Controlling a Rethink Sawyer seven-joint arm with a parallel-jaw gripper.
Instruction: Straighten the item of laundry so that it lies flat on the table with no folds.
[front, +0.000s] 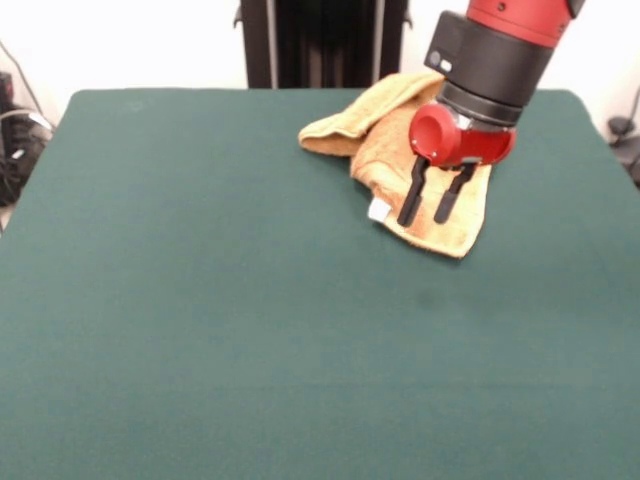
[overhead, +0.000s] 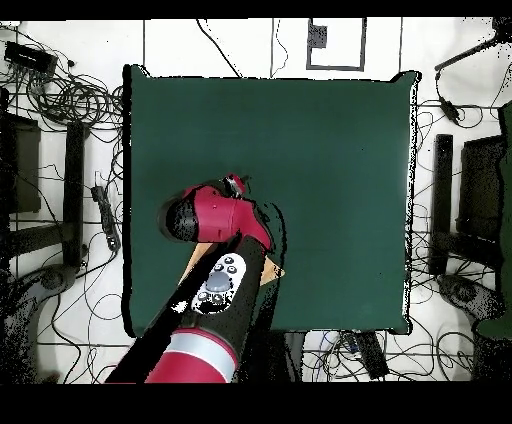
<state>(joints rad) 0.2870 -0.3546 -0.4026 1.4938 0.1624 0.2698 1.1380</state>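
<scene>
Front view, near to far. Near half of the green table (front: 220, 360) is bare felt edge to edge, so there is wide open room on the camera side and toward picture left.

Past the middle, right of centre: the gripper (front: 431, 203) hangs over bare felt just on the camera side of the towel, its two black fingers (front: 411, 195) pointing down with a narrow gap between them and nothing pinched. The tips do not touch the cloth.

The orange-yellow hand towel (front: 372, 140) sits bunched and folded, not flat. Its near corner lies just beyond the fingertips, with the white tag (front: 379, 210) at the left edge of that corner. One folded lobe runs picture left; the rest goes back under the red-and-black arm (front: 495, 55) toward the far edge of the table.

Far side: the towel is close to the far edge, near the black pedestal (front: 320, 40), with little table behind it.

Overhead: the arm covers most of the towel, only orange slivers show beside it, near the base-side edge. The rest of the table is open.
</scene>
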